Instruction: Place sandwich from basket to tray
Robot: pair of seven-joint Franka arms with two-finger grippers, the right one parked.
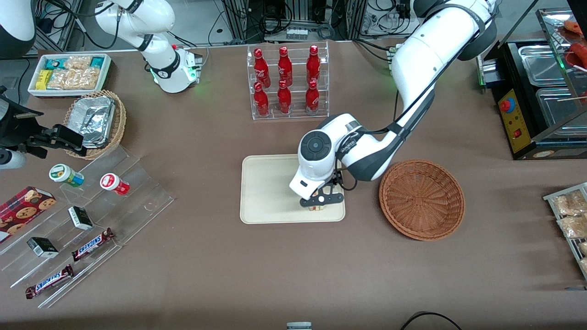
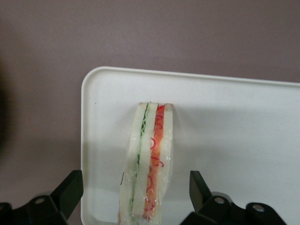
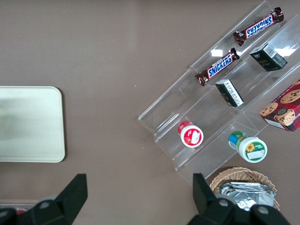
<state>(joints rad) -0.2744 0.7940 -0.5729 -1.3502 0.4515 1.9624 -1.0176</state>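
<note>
The left arm's gripper is hovering low over the tray, above the corner that lies nearest the front camera and closest to the basket. Its jaws are standing spread wide, gripping nothing: in the left wrist view the two dark fingers are sitting well clear of the sandwich on either side, with tray surface showing in both gaps. The sandwich is resting on the tray, standing on edge so that its layered side is facing the wrist camera, with pale bread slices enclosing a thin green line and a broader red band under a clear wrap. It is lying close to the tray's short rim, near a rounded corner. In the front view only a small pale piece of the sandwich is peeking out beneath the gripper's black crossbar. The reddish-brown woven basket is sitting on the brown tabletop just beside the tray, toward the working arm's end, and nothing is lying inside it. Farther from the front camera than the tray, a clear rack of red bottles is standing upright.
</note>
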